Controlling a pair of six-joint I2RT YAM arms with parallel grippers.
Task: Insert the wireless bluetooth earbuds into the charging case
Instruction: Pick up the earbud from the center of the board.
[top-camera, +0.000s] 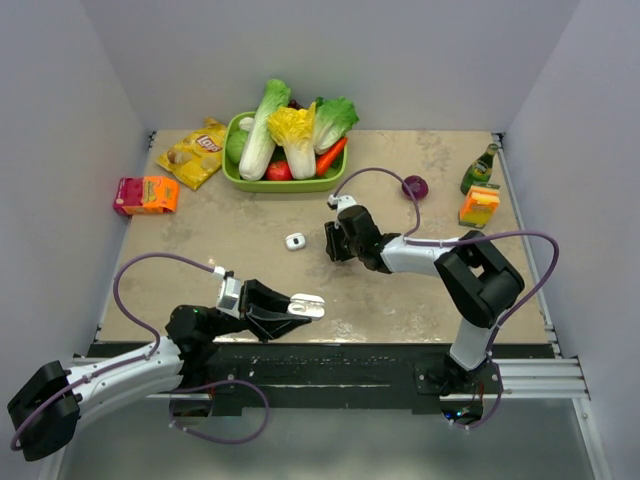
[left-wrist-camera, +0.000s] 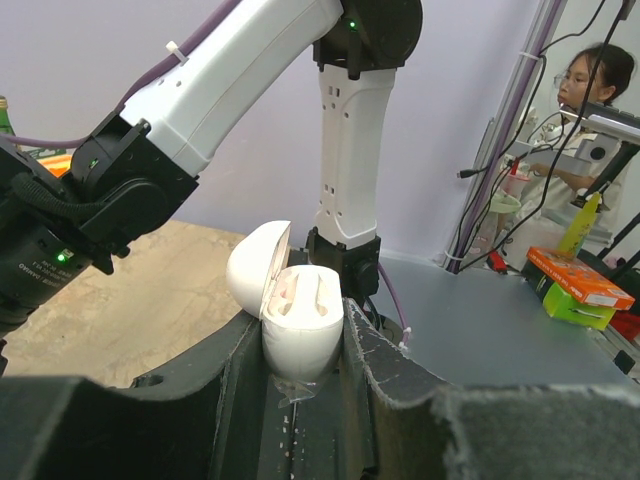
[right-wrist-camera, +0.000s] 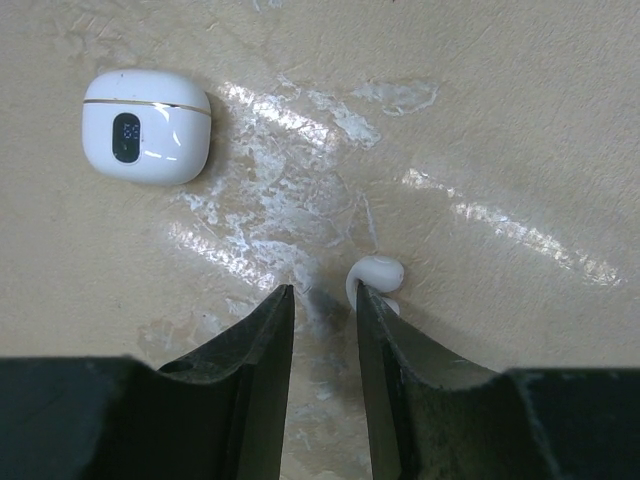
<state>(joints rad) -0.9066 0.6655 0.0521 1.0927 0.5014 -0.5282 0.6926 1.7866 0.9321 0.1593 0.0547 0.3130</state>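
My left gripper (top-camera: 303, 306) is lifted off the table near its front edge and is shut on the charging case (left-wrist-camera: 299, 338), a white pebble-shaped shell pinched between both pads. The case's lid (left-wrist-camera: 257, 266) is swung open toward the back, so the moulded white inside faces up; I cannot tell whether an earbud sits in it. My right gripper (right-wrist-camera: 322, 292) points down at the tabletop, its jaws a little apart with only bare table between them. One tiny white earbud (right-wrist-camera: 378, 274) lies on the table against the outer side of the right fingertip (right-wrist-camera: 372, 312).
A closed small white case with a dark display (right-wrist-camera: 147, 127) lies on the table left of the right gripper (top-camera: 336, 240). Along the back are a green basket (top-camera: 283, 183) of vegetables, a chips bag (top-camera: 195, 152), a red-orange box (top-camera: 146, 194), a purple object (top-camera: 415, 186), a bottle (top-camera: 480, 168) and a carton (top-camera: 479, 205).
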